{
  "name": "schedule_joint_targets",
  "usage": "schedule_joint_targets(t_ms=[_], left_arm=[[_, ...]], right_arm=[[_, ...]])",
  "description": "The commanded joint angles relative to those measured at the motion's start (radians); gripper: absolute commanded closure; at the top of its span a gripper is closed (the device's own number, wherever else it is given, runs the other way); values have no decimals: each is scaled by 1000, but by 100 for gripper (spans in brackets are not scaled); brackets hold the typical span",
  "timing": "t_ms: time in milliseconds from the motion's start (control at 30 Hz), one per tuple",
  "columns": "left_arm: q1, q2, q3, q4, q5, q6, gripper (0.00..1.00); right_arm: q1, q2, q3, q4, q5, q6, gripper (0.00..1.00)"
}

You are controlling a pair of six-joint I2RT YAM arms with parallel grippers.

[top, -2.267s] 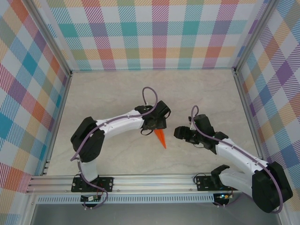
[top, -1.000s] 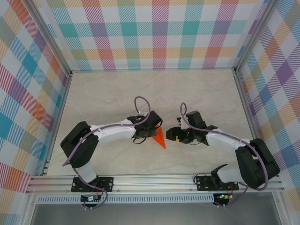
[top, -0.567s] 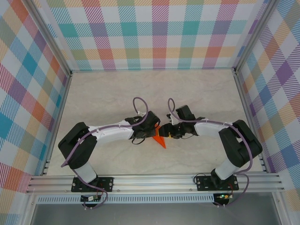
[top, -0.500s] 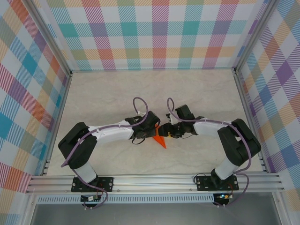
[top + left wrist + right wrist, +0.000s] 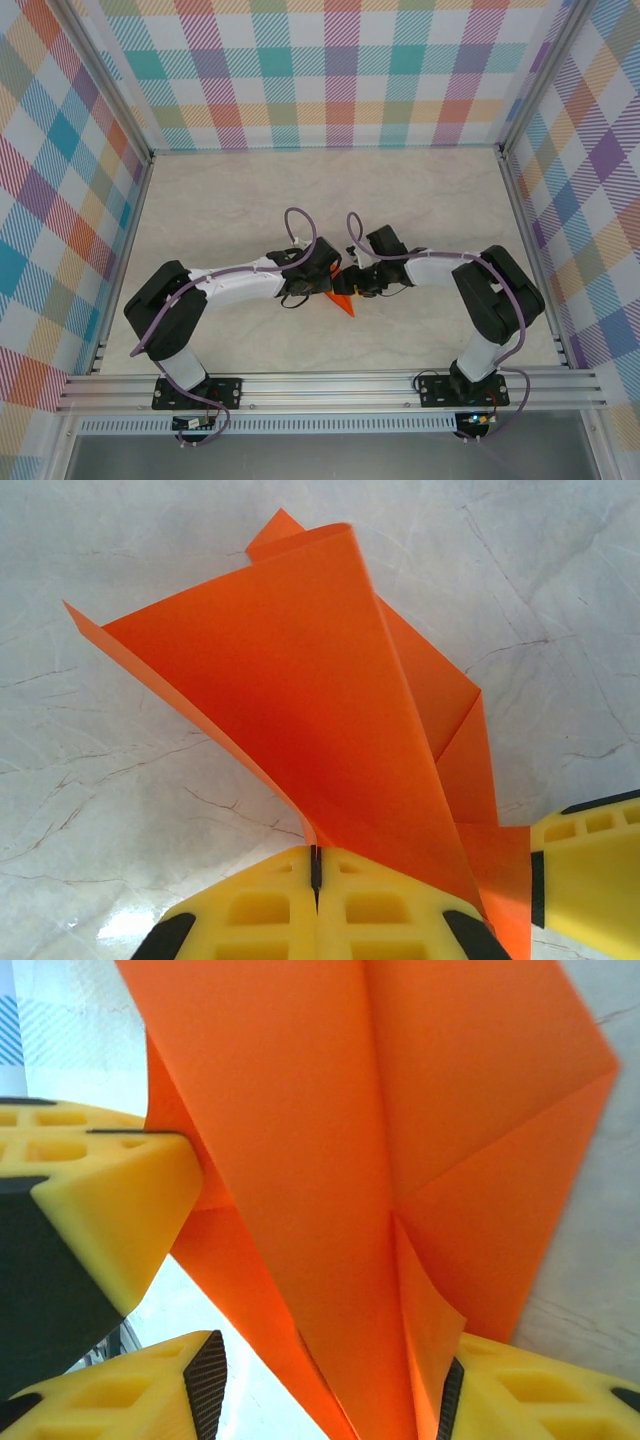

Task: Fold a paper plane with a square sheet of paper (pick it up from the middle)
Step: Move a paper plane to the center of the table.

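The paper plane (image 5: 344,301) is a folded, pointed piece of bright orange paper at the table's middle. My left gripper (image 5: 327,279) is shut on its lower fold. In the left wrist view the yellow fingers (image 5: 260,905) meet on the paper's edge, and the paper plane (image 5: 300,680) fans up and away with a centre crease. My right gripper (image 5: 356,284) comes in from the right, touching distance from the left one. In the right wrist view it (image 5: 330,1395) stands open, with the layered folds of the paper plane (image 5: 330,1140) between its jaws; the right pad (image 5: 452,1400) lies against the paper.
The marble-patterned tabletop (image 5: 230,200) is bounded by metal rails and checked walls (image 5: 340,70). A finger of the left gripper (image 5: 95,1210) shows at the upper left of the right wrist view. A finger of the right gripper (image 5: 590,845) shows at the lower right of the left wrist view.
My right gripper has slid left until its jaws straddle the paper plane, and they have narrowed. The left gripper has lowered slightly and closed on the paper.
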Motion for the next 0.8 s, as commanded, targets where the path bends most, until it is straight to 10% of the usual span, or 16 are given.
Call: schedule_joint_targets(t_ms=[0, 767], left_arm=[[6, -27, -11, 4, 2, 10, 99], [8, -29, -14, 19, 7, 8, 97]], right_arm=[[12, -32, 12, -2, -4, -46, 47], [63, 50, 118, -165, 168, -167, 62]])
